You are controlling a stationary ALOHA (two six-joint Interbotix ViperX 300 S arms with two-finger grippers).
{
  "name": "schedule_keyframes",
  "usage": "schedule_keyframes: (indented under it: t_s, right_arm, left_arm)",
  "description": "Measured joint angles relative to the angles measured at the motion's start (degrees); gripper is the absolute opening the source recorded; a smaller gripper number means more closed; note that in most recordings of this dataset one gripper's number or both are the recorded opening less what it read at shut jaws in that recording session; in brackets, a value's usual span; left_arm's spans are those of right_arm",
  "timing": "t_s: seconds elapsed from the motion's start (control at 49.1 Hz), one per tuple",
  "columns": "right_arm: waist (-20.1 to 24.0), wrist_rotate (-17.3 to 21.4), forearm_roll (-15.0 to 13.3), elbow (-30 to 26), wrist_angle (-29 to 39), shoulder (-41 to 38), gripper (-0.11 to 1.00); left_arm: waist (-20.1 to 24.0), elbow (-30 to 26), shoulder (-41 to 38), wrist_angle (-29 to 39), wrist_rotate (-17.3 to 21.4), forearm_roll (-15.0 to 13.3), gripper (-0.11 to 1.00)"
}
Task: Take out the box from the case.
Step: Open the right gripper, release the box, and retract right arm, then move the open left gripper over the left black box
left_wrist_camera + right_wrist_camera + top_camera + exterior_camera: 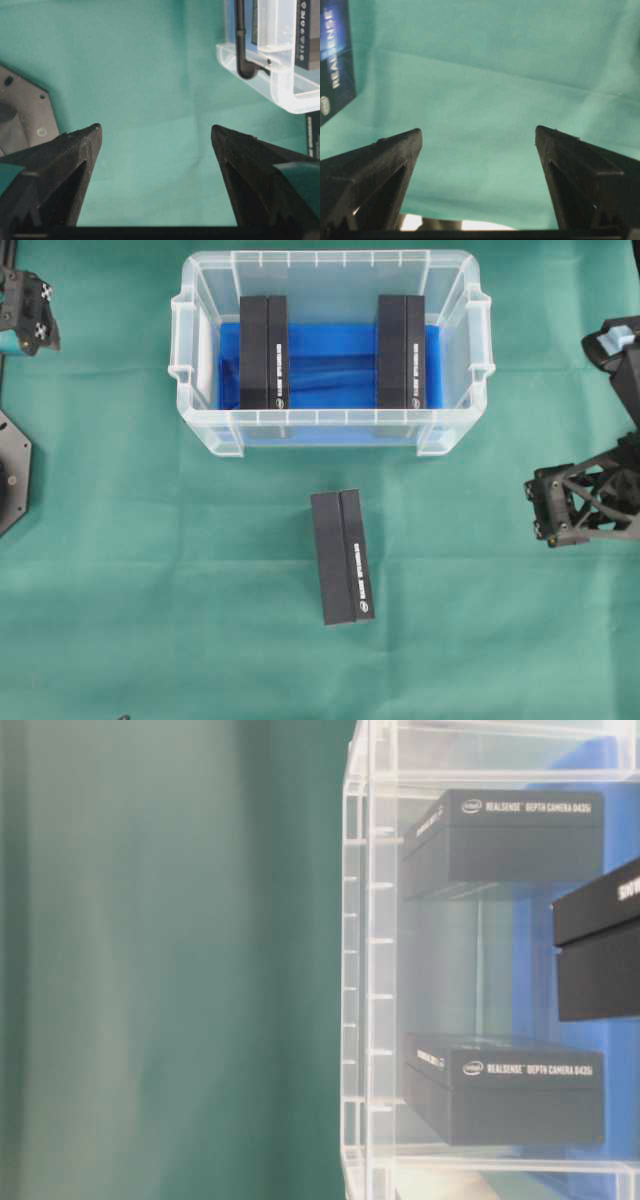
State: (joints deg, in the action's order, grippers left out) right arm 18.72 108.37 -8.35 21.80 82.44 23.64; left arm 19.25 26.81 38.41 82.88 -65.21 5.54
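1 box out of the case, both grippers empty.

1 black box lies on the green cloth just in front of the clear case; 2 more boxes stand inside on its blue lining. The left gripper and right gripper hang with jaws spread wide, holding nothing.

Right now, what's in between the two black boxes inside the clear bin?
Only blue cloth. In the overhead view, the left box and right box stand apart in the case with that bare lining between them.
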Motion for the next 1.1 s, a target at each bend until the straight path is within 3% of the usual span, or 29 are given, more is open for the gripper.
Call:
schedule_keyframes:
  t_s: [0.224,0.611,0.875,0.977,1.099]
  right_arm:
    - [-3.9,-4.1,-0.8,1.2,-0.1,-0.1,0.93]
    - [-25.0,-25.8,-1.1,3.3,-2.8,2.0,0.93]
    - [-38.6,-38.1,-0.8,3.4,-6.6,1.3,0.93]
    - [-41.6,-41.0,-0.5,3.4,-7.0,0.6,0.93]
    - [-42.3,-41.8,0.3,3.4,-7.0,0.2,0.93]
  left_arm:
    - [0.0,0.0,-0.3,-0.1,0.0,0.0,0.9]
    - [0.0,0.0,-1.1,-0.1,-1.3,-0.1,0.9]
    - [0.0,0.0,-1.1,-0.1,-1.4,0.0,0.9]
    - [0.0,0.0,-1.1,-0.1,-1.3,0.0,0.9]
    - [0.0,0.0,-1.1,-0.1,-1.3,-0.1,0.9]
